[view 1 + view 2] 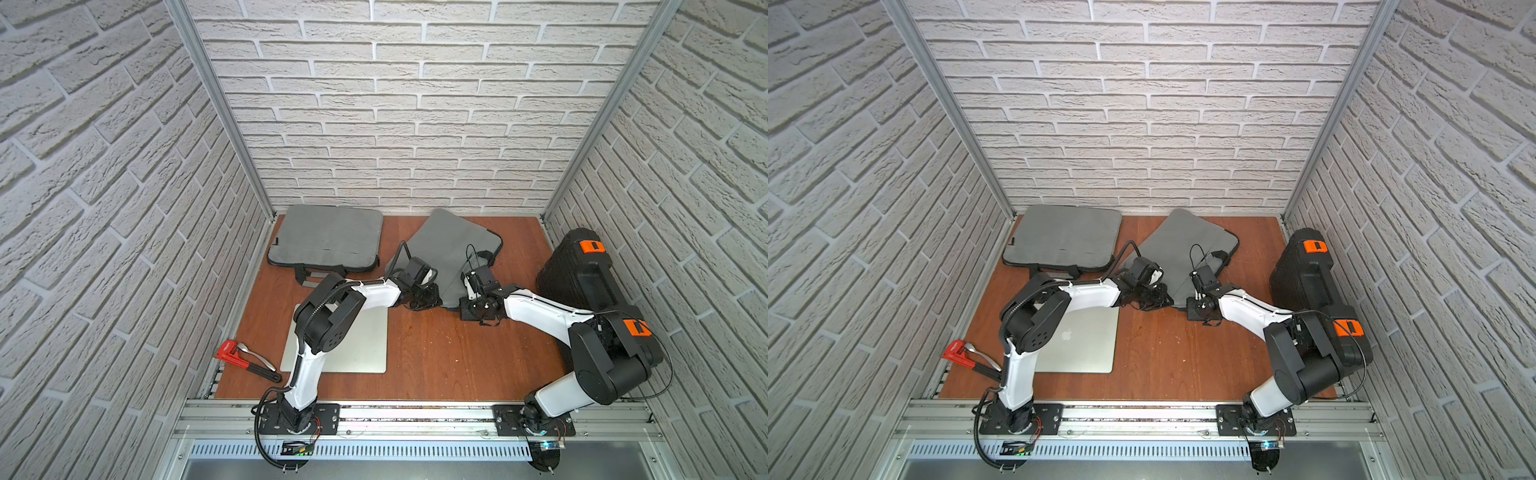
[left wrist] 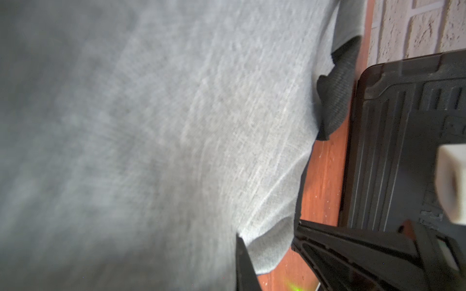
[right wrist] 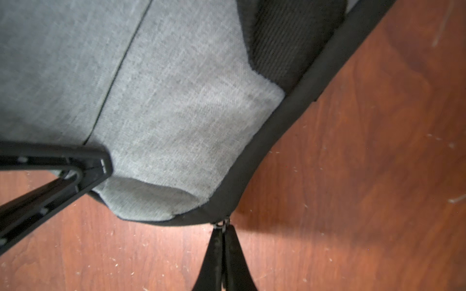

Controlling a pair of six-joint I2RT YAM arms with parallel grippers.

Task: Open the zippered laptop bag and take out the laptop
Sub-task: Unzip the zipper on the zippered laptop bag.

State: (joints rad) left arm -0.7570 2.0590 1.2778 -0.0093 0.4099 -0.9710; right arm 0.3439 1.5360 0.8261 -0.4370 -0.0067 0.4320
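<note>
Your right hand (image 3: 223,234) pinches what seems the zipper pull (image 3: 221,223) at its tips; drag steadily, left hand (image 3: 100,166) clamping the laptop bag (image 3: 176,113).

Apple logo (image 1: 1066,335) on the laptop (image 1: 1090,353)

In the left wrist view the laptop bag (image 2: 201,113) overruns the frame, the nearer cloth smeared out of focus. The left gripper (image 2: 269,241) shows only as two dark pieces cut by the frame; a pale blurred block (image 2: 451,184) beside the cropped black case (image 2: 393,141) cannot be identified. In the right wrist view the right gripper (image 3: 222,228) is cropped too, the zipper pull (image 3: 221,223) pinched at its tips too small to make out. In both top views the left arm (image 1: 332,307) covers part of the laptop (image 1: 357,349) — both grippers' tips hide under their wrists.
</note>
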